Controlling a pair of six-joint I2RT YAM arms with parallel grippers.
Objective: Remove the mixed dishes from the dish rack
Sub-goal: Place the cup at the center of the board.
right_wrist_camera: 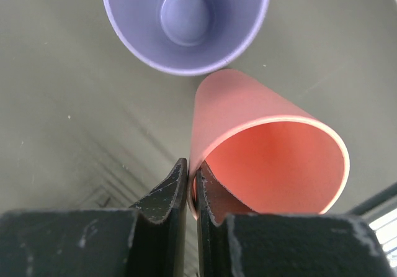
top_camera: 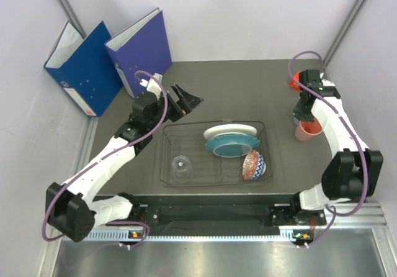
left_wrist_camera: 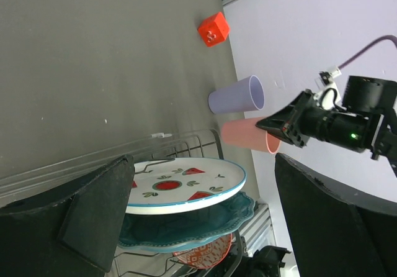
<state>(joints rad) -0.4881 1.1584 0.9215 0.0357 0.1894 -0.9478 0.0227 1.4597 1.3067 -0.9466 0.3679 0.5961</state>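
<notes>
Nearest the arm bases, the dish rack (top_camera: 208, 168) sits on the bench (top_camera: 248, 84), with a clear glass (top_camera: 181, 165) at its left and a small red-patterned bowl (top_camera: 253, 165) on edge at its right. Behind them the teal plate (top_camera: 231, 145) and the white plate with red-green marks (top_camera: 229, 131) stand in the slots. Right of the rack, the right pincer (right_wrist_camera: 191, 187) is clamped on the rim of the salmon-pink cup (right_wrist_camera: 267, 159) — tilted, just beside the upright lavender cup (right_wrist_camera: 186, 16). By the rack's far-left corner the left pincer (top_camera: 186, 99) hangs with jaws wide apart, holding nothing. Farthest back — a small red block (left_wrist_camera: 213, 29) on the right, blue binders (top_camera: 84, 66) on the left
</notes>
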